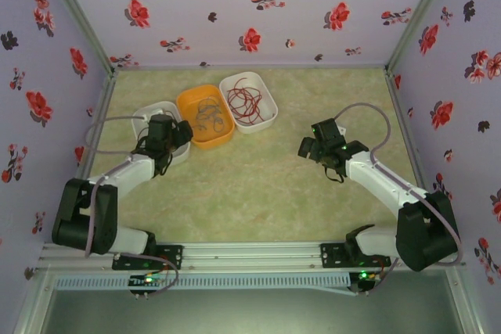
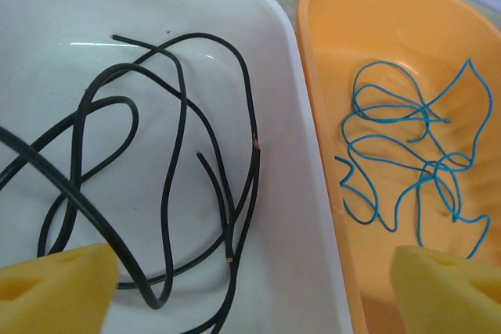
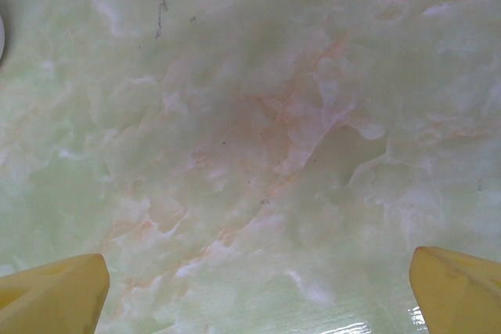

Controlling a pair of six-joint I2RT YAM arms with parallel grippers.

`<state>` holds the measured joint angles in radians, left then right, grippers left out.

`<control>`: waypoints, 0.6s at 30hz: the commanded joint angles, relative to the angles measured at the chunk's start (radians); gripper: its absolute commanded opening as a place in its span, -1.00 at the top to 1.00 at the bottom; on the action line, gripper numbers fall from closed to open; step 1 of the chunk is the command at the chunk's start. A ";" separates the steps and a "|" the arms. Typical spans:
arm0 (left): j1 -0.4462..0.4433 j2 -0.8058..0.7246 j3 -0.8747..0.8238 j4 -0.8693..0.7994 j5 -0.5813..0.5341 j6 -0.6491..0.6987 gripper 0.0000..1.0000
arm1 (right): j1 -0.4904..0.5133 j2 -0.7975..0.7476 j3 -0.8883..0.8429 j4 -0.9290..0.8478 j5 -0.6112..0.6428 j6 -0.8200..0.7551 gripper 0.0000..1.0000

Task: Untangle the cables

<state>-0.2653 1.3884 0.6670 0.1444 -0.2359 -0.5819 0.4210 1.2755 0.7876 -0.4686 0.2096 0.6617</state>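
White plastic tray (image 2: 47,5), rounded at its corners, lies directly under the left gripper (image 2: 250,295), and in it rests a thin black cable (image 2: 78,195) in loose open loops, several of its cut ends showing bare. One strand of that black cable passes just beside the gripper's left yellow foam pad (image 2: 51,291) and runs on below it. The two pads stand wide apart with nothing clamped between them, so this gripper is open and holds nothing. To the right of the gripper, touching the white tray's rim, sits an orange plastic tray (image 2: 376,21) with a thin blue-green cable (image 2: 427,166) lying crumpled in wavy bends on its floor, ahead of the right pad. From the top external view, a second white plastic tray (image 1: 270,103) stands beyond the orange one, further right of the left gripper, holding a red cable (image 1: 245,101) coiled in rough rings. Well apart from all three trays, the right gripper (image 3: 258,295) hangs over bare green marbled tabletop (image 3: 250,115), its yellow fingertips (image 3: 55,291) spread fully apart and empty
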 commanded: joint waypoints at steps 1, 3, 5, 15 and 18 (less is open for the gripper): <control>-0.011 -0.053 0.037 -0.038 -0.005 -0.068 -0.96 | -0.002 -0.009 -0.008 0.017 0.009 -0.001 -0.99; -0.015 -0.072 0.041 -0.046 0.012 -0.094 -0.99 | -0.002 -0.010 -0.008 0.020 0.009 -0.002 -0.99; -0.022 -0.087 0.042 -0.048 0.033 -0.119 -0.99 | -0.002 -0.006 -0.008 0.022 0.009 -0.003 -0.99; -0.053 -0.175 0.087 -0.151 -0.003 -0.144 -0.99 | -0.002 -0.001 -0.004 0.027 0.000 -0.001 -0.99; -0.022 -0.185 0.134 -0.257 -0.046 -0.103 -0.99 | -0.002 -0.002 -0.004 0.027 0.001 -0.004 -0.99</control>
<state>-0.3088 1.2274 0.7429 0.0006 -0.2218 -0.7162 0.4210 1.2755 0.7876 -0.4660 0.2092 0.6617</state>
